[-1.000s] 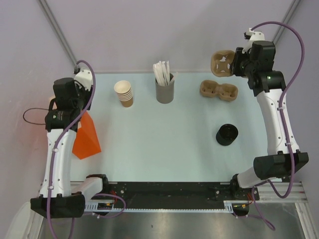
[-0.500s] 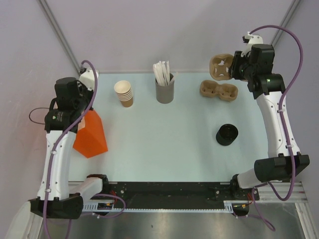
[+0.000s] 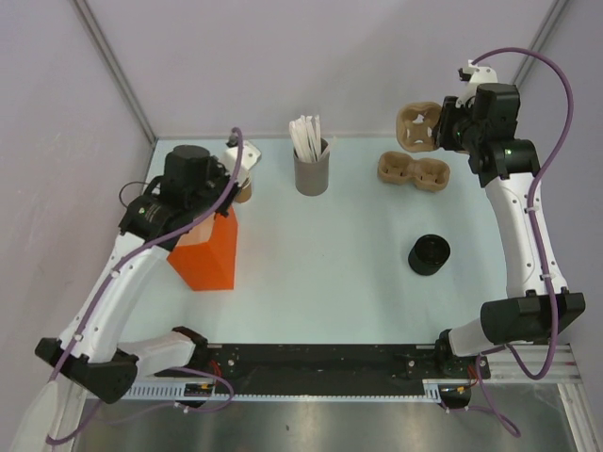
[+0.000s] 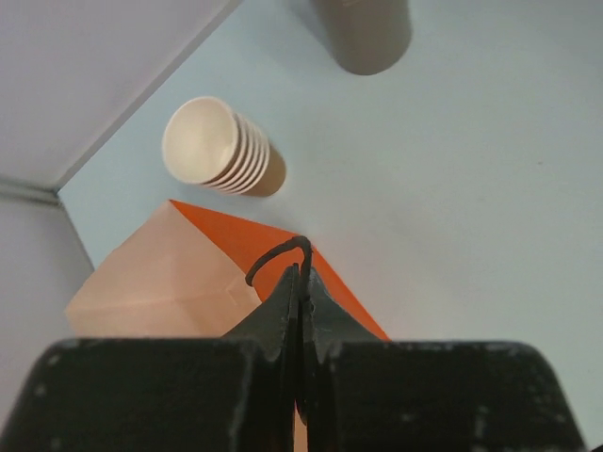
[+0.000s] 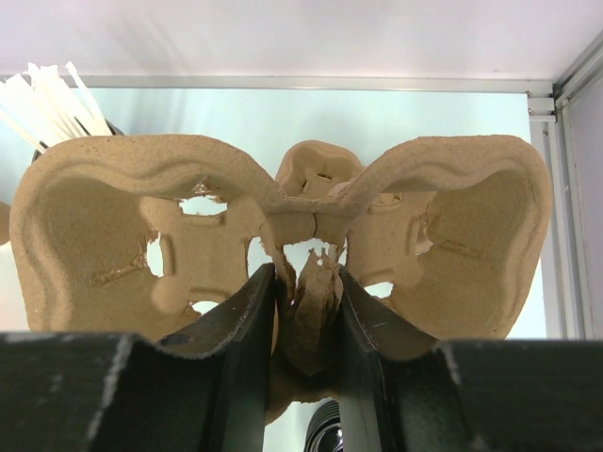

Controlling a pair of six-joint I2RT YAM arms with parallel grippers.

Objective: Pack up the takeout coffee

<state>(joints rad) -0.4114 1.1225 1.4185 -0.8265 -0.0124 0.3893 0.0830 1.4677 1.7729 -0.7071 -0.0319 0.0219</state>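
No single tan paper cup shows in any view. My left gripper (image 4: pixel 301 282) is shut on the thin black handle (image 4: pixel 275 255) of an orange paper bag (image 3: pixel 205 254). The bag stands upright at the table's left, just in front of a stack of nested brown cups (image 4: pixel 221 149). My left arm hides most of that stack in the top view. My right gripper (image 3: pixel 440 128) is shut on the middle ridge of a brown pulp cup carrier (image 5: pixel 104 226). It holds the carrier in the air over the table's far right edge (image 3: pixel 417 125).
A grey cup of white sticks (image 3: pixel 311 169) stands at the back centre. A second pulp carrier (image 3: pixel 415 170) lies on the table at the back right. A black stack of lids (image 3: pixel 429 254) sits right of centre. Walls close the back and sides.
My left arm has swung right and forward, carrying the orange bag from the table's left edge to a spot beside the nested cups. The right arm holds still.
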